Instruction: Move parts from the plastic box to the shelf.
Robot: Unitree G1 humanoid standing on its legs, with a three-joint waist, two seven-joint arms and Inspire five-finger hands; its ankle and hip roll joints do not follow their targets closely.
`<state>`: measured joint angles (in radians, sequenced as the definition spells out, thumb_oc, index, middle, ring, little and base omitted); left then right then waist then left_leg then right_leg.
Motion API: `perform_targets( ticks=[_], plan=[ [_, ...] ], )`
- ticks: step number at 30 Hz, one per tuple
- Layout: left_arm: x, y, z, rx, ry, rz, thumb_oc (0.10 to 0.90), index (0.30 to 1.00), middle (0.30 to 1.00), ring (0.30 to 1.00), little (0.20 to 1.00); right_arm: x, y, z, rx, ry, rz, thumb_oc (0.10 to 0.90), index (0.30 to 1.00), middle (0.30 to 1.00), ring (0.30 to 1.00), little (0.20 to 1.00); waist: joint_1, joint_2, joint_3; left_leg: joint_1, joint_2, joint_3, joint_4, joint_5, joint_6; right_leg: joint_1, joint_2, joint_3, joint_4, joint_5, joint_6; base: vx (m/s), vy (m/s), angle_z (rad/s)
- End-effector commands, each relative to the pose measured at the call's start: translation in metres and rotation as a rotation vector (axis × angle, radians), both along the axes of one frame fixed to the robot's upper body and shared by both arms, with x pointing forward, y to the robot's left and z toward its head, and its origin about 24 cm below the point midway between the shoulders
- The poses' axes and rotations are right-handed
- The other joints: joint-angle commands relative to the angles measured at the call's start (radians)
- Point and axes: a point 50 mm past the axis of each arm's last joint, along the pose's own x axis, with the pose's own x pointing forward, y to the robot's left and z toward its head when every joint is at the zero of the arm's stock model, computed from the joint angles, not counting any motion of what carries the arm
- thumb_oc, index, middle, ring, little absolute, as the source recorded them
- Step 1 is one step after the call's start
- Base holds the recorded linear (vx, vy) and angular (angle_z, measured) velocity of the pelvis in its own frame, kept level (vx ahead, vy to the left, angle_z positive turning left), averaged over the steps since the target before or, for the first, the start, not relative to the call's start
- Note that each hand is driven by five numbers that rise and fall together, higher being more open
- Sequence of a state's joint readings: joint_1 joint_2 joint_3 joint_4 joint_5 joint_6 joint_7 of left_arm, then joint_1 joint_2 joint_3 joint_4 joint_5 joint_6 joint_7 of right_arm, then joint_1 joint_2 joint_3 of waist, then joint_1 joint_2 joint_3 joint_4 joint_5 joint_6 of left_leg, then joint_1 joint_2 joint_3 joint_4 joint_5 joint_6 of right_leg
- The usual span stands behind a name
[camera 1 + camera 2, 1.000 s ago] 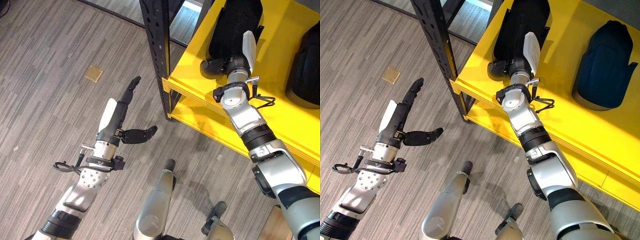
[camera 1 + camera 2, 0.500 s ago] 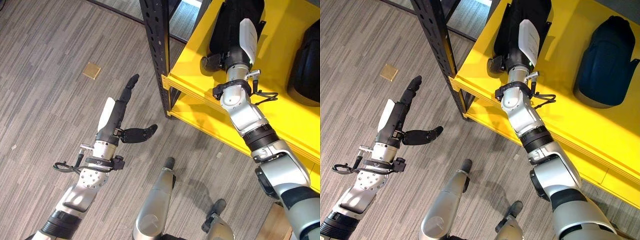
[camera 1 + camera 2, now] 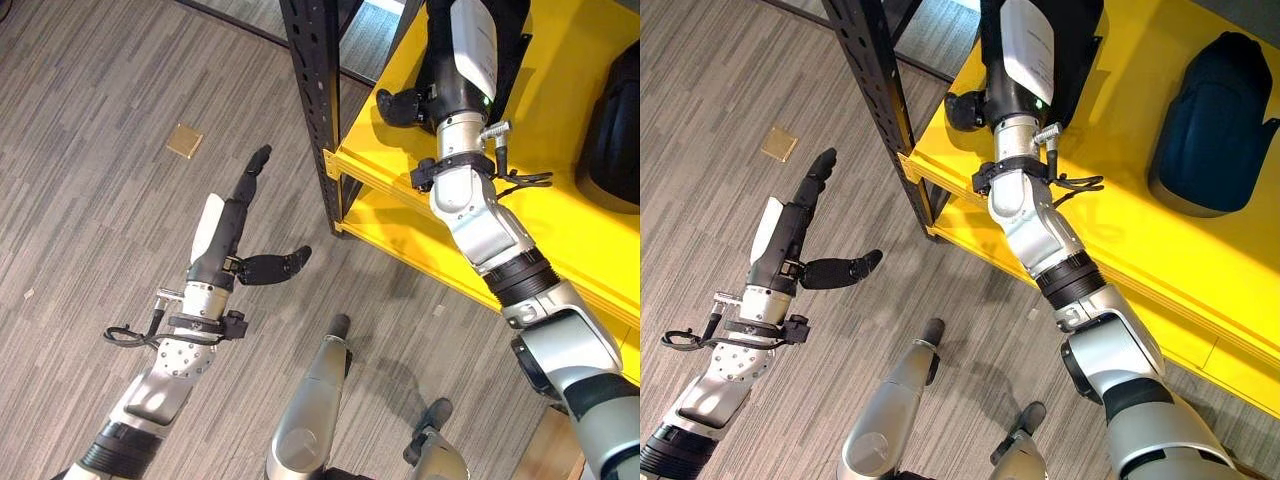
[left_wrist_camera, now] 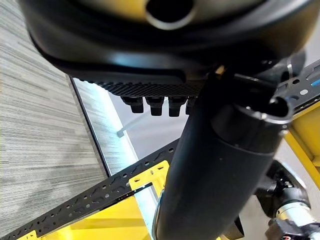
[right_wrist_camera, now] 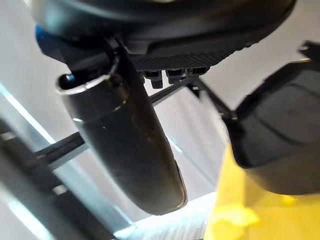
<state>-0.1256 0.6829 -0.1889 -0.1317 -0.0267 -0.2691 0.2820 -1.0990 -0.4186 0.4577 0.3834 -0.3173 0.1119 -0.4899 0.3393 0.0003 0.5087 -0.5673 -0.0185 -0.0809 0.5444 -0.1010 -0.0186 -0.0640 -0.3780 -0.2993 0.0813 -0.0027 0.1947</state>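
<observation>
Left hand (image 3: 232, 232): it hangs over the grey plank floor (image 3: 90, 190), well apart from the shelf, fingers straight and thumb spread wide; it holds nothing.

Floor: bare planks lie all round the left hand, with a small brass plate (image 3: 184, 140) set into them farther out; open room on every side there.

Upright (image 3: 315, 100): the black perforated post of the shelf rises between the two arms, and the yellow board's corner meets it.

Shelf front edge (image 3: 400, 195): the yellow shelf's near lip runs slantwise from the post toward the lower right (a second yellow level shows under it).

Right hand (image 3: 1015, 60): it reaches past the lip and over the yellow shelf (image 3: 1130, 215), its white back plate up and its thumb sticking out toward the post. In its own wrist view the fingers run out straight, nothing between them and the thumb, so the hand is loose and empty.

Black part (image 3: 1080, 40): it lies on the yellow board right under and behind the right hand; whether the hand touches it I cannot tell.

Dark blue part (image 3: 1208, 135): it rests farther right on the same board, well apart from the hand, with bare yellow between the two parts.
</observation>
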Motion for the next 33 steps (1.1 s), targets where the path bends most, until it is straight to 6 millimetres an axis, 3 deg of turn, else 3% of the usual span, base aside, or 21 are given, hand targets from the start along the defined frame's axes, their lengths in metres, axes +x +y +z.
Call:
perform_targets(
  ticks=[1,8,13,23,27,31,33],
  plan=[
    [-0.023,-0.012,0.048,-0.092,-0.302,-0.086,0.900,1.000,1.000,1.000,1.000,-0.041,0.029,0.054,-0.095,-0.312,0.136,0.900,1.000,1.000,1.000,1.000,0.012,0.024,-0.044,0.035,0.053,0.004,-0.047,-0.007,-0.031,0.009,-0.004,0.053,0.106,-0.005,-0.040,0.00,0.000,0.00],
    [-0.023,-0.015,0.047,-0.097,-0.297,-0.096,0.900,1.000,1.000,1.000,1.000,-0.043,0.034,0.051,-0.098,-0.333,0.128,0.900,1.000,1.000,1.000,1.000,0.007,0.030,-0.042,0.038,0.051,0.007,-0.044,-0.013,-0.028,-0.005,-0.007,0.060,0.116,-0.007,-0.042,0.00,0.002,-0.01],
    [-0.024,-0.018,0.045,-0.101,-0.310,-0.093,0.900,1.000,1.000,1.000,1.000,-0.046,0.029,0.052,0.019,-0.351,0.181,0.900,1.000,1.000,1.000,1.000,0.000,0.030,-0.040,0.043,0.055,0.016,-0.042,-0.018,-0.029,-0.010,-0.009,0.061,0.122,-0.010,-0.048,0.00,0.005,-0.01],
    [-0.034,-0.007,0.047,-0.149,-0.396,-0.010,0.900,1.000,1.000,1.000,1.000,-0.094,0.016,0.055,0.077,-0.458,0.363,0.900,1.000,1.000,1.000,1.000,-0.042,0.006,-0.081,0.121,0.086,0.044,-0.123,0.000,-0.043,0.008,0.008,0.056,0.088,-0.003,-0.047,0.04,-0.020,-0.04],
    [-0.038,0.001,0.048,-0.158,-0.404,0.035,0.900,1.000,1.000,1.000,1.000,-0.116,0.004,0.038,0.011,-0.407,0.418,0.900,1.000,1.000,1.000,1.000,-0.081,-0.021,-0.126,0.193,0.130,0.063,-0.189,0.018,-0.057,0.033,0.039,0.072,0.063,-0.007,-0.043,0.11,-0.066,-0.07],
    [-0.038,0.008,0.045,-0.222,-0.350,0.069,0.900,1.000,1.000,1.000,1.000,-0.123,-0.002,0.022,-0.059,-0.335,0.420,0.900,1.000,1.000,1.000,1.000,-0.116,-0.045,-0.157,0.244,0.167,0.083,-0.232,0.031,-0.067,0.049,0.060,0.086,0.050,-0.013,-0.039,0.09,-0.073,-0.17],
    [-0.035,0.015,0.035,-0.380,-0.234,0.078,0.900,1.000,1.000,1.000,1.000,-0.124,-0.010,0.007,-0.060,-0.272,0.404,0.900,1.000,1.000,1.000,1.000,-0.139,-0.058,-0.180,0.281,0.194,0.100,-0.273,0.049,-0.074,0.061,0.073,0.092,0.037,-0.014,-0.035,0.08,-0.055,-0.23]
  ],
)
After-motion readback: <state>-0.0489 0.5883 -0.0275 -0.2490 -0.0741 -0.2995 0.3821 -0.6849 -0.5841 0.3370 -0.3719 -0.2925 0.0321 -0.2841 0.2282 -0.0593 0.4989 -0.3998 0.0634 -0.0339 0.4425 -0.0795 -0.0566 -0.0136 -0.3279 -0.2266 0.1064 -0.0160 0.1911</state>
